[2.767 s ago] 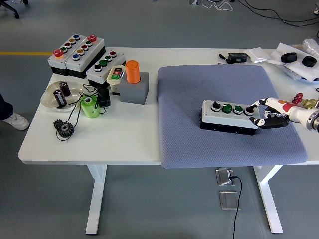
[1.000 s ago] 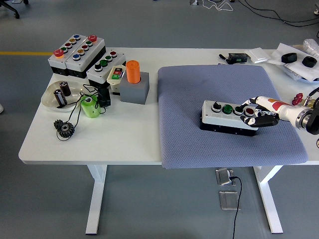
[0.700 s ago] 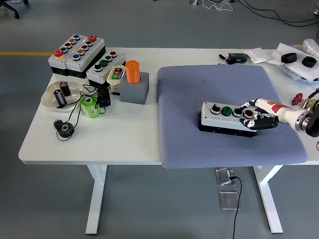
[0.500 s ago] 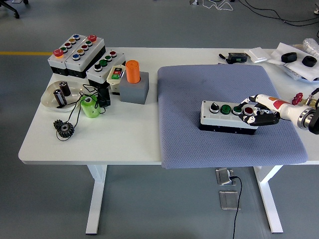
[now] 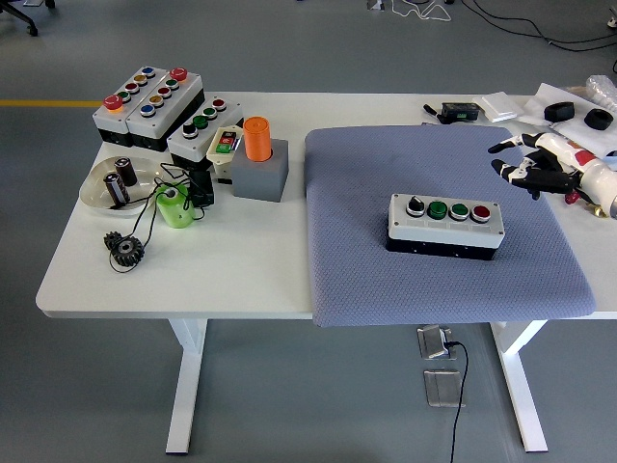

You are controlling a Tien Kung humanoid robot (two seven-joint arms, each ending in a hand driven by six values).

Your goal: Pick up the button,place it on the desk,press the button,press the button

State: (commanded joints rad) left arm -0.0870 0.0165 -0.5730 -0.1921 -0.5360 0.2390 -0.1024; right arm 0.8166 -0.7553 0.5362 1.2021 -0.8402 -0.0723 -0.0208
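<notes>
So the grey rectangular button box with a black base point(image 5: 444, 224) sits flat on the blue-grey quilted fabric mat point(image 5: 366, 260), right of centre in the frame. Its top face has four controls in a row: a black knob-style one at the left end, then two green round buttons, then a red round button at the right end. The box's long side runs left to right, only slightly skewed against the mat's edges.

The robot's right hand point(image 5: 532, 162) is up in the upper right of the frame, over the mat's far right corner and well apart from the box. Fingers are loosely spread, nothing in them. It's white with black fingers and some red marks.

Rest of the white table point(image 5: 222, 270), upper left: a cluster of more grey button boxes point(image 5: 149, 106), an orange cylinder standing in a grey block point(image 5: 258, 162), a shallow clear dish with small dark cylinders in it point(image 5: 118, 182), a lime-green cup with a black cable round it point(image 5: 174, 206), and a little black gear point(image 5: 125, 251) near the front left. The top right edge has some black and white bits I can't really make out.
</notes>
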